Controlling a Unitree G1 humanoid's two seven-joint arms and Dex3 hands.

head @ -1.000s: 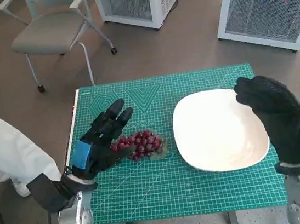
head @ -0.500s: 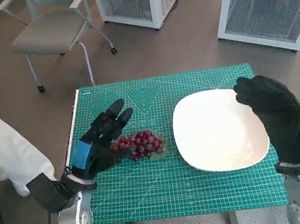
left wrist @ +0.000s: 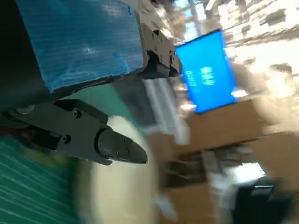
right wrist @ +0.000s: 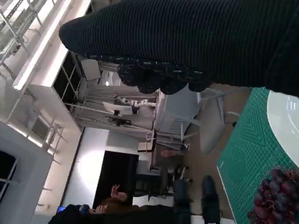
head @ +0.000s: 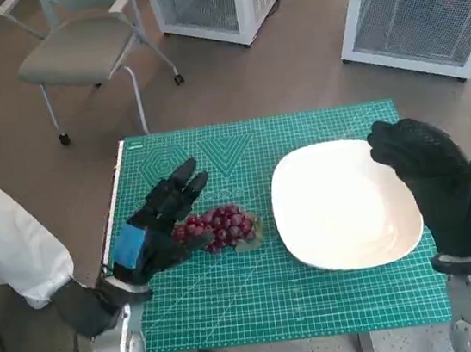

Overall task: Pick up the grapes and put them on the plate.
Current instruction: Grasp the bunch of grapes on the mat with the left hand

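A bunch of dark red grapes (head: 221, 227) lies on the green cutting mat (head: 278, 300), left of the white plate (head: 344, 205). My left hand (head: 155, 226), black with blue tape, hovers well above the table, just left of the grapes with fingers spread; its thumb is in the air above the bunch's near left side, and it holds nothing. My gloved right hand (head: 441, 188) hovers over the plate's right edge, fingers apart and empty. The right wrist view shows the grapes (right wrist: 275, 196) and the plate's rim (right wrist: 285, 116). The left wrist view is blurred, showing the taped hand (left wrist: 79, 42) above the pale plate (left wrist: 117, 186).
A grey chair (head: 84, 48) stands on the floor beyond the table's far left corner. White cabinets (head: 422, 8) stand at the back right. A person's white sleeve (head: 5, 241) is at the left edge. A person (right wrist: 112, 210) shows far off in the right wrist view.
My left forearm and wrist have shifted slightly toward me and lower; the hand stays by the grapes. The right hand, grapes and plate have not moved.
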